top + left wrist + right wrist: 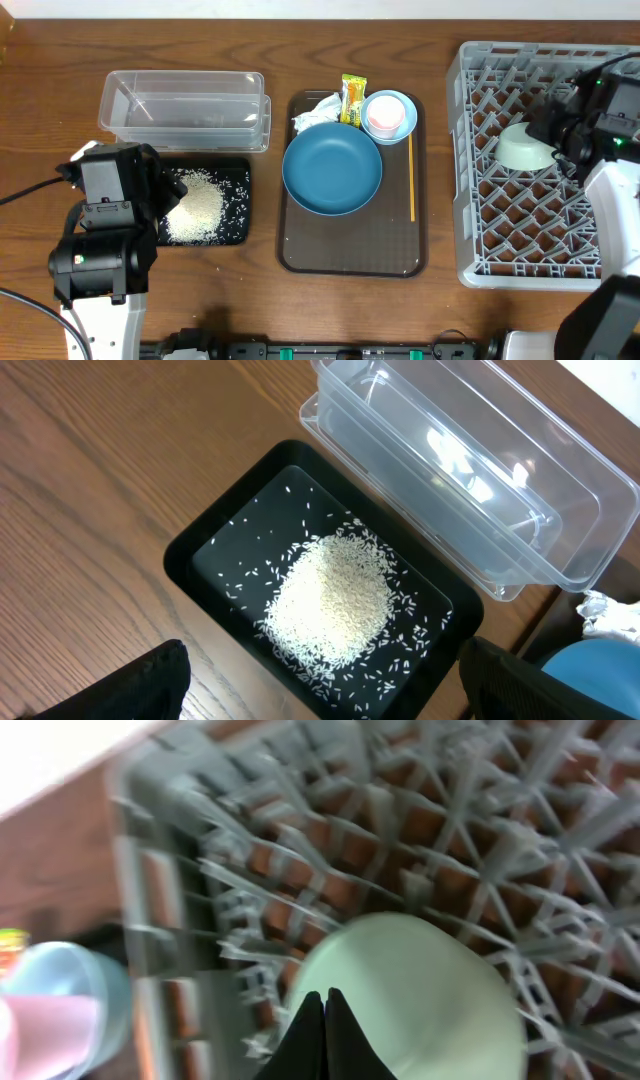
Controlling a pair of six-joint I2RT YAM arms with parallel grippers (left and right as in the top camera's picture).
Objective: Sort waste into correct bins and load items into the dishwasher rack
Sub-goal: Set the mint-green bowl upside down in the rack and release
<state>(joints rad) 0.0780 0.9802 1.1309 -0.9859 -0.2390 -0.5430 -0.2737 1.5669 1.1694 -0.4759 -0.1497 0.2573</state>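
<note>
A pale mint round bowl (527, 148) lies in the large grey lattice plastic dishwasher rack (500, 240), toward its left wall. The right gripper (322, 1010) is clenched, its 2 fingers pressed together at the bowl's near edge; whether it grips the bowl cannot be told. The left gripper (320, 700) hangs spread wide over the shallow black rectangular tray (190, 555), which holds a heap of white rice grains (335, 595).
</note>
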